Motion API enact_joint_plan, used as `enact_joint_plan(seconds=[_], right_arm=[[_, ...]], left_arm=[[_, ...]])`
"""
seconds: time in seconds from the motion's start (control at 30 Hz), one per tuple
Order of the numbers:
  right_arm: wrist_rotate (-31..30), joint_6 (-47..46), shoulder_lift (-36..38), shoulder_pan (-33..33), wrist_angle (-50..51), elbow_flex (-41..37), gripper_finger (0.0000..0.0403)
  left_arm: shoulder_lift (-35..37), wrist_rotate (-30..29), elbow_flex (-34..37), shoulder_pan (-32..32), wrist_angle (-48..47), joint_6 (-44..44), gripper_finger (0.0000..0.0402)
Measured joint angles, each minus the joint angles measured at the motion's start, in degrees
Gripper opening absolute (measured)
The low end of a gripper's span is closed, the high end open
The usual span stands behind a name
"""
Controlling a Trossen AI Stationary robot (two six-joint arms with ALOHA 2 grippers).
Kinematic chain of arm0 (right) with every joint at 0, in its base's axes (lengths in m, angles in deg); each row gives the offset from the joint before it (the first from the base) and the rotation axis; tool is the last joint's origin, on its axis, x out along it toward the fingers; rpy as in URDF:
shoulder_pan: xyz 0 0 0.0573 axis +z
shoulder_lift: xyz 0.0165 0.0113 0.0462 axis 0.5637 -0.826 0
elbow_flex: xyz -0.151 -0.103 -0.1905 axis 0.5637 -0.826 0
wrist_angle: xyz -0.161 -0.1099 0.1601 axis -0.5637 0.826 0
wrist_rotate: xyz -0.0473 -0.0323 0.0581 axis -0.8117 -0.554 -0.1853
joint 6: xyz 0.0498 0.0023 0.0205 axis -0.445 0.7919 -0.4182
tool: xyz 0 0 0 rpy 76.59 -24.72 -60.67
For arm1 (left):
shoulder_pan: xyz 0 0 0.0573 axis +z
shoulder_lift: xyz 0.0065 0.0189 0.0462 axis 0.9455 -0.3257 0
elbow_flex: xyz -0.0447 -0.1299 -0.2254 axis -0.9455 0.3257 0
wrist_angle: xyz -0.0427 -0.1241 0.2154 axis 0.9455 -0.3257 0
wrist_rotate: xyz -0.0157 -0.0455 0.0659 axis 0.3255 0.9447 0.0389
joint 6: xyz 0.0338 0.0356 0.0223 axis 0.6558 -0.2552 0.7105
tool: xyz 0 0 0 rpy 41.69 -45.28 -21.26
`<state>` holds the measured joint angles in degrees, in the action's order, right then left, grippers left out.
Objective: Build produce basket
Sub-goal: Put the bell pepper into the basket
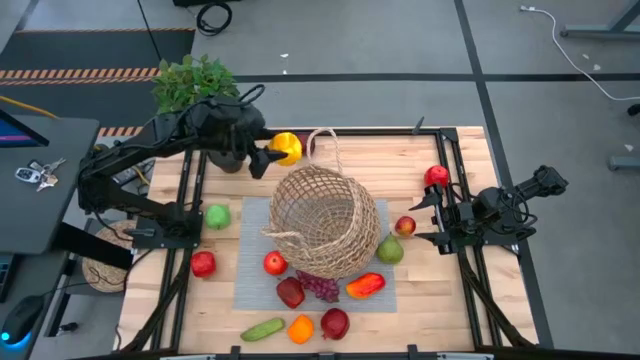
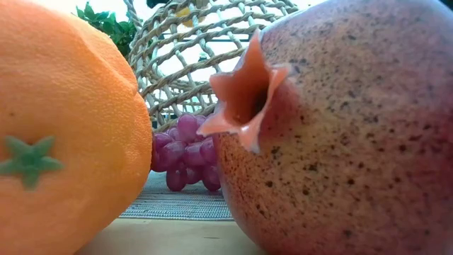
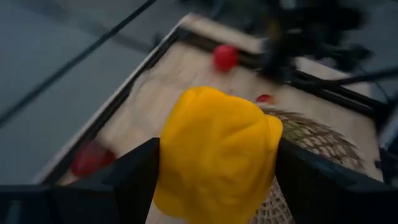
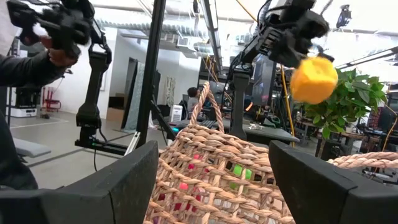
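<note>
The tan wicker basket (image 1: 322,222) sits on a grey mat (image 1: 250,270) at mid-table, its looped handle (image 1: 325,148) toward the far edge. My left gripper (image 1: 272,156) is shut on a yellow fruit (image 1: 287,147), held in the air by the basket's far-left rim, beside the handle. My right gripper (image 1: 425,215) is open and empty, right of the basket; its fingers (image 4: 124,180) face the basket's wall (image 4: 217,174). Other produce lies around the basket: a green pear (image 1: 390,250), red apples (image 1: 275,263), purple grapes (image 1: 320,287), a red-orange pepper (image 1: 365,286), a cucumber (image 1: 262,328) and an orange (image 1: 300,329). My left gripper pinches the yellow fruit between its two fingers (image 3: 134,177), one on each of its opposite sides (image 3: 171,155). The fingers come from the table's left. The fruit is lifted clear of the table and of the basket (image 4: 314,79).
A leafy potted plant (image 1: 195,85) stands at the far left, close behind my left arm. A green apple (image 1: 217,216) and a red apple (image 1: 203,264) lie left of the mat, and red fruits (image 1: 436,177) (image 1: 404,226) near my right gripper. A pomegranate (image 2: 340,127) and the orange (image 2: 64,127) lie at the near edge.
</note>
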<state>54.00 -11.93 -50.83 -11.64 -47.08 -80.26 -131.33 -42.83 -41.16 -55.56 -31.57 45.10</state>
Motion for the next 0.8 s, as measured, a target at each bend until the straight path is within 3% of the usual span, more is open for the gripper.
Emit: enact_joint_plan(seconds=[0.13,0.23,0.47,0.8], right_arm=[[0.0,0.0,0.0,-0.01,0.0,-0.01,0.031],[0.0,0.0,0.0,-0.02,0.0,0.0,0.031],[0.0,0.0,0.0,-0.01,0.01,-0.01,0.031],[0.0,0.0,0.0,0.0,0.0,-0.02,0.031]], left_arm=[[0.0,6.03,-0.01,-5.06,7.1,10.84,0.0291],[0.0,6.03,-0.09,-9.09,9.59,23.68,0.0291],[-0.02,1.02,-0.09,-14.32,8.53,58.95,0.0291],[-0.09,-4.87,-0.09,-15.72,10.35,92.8,0.0311]])
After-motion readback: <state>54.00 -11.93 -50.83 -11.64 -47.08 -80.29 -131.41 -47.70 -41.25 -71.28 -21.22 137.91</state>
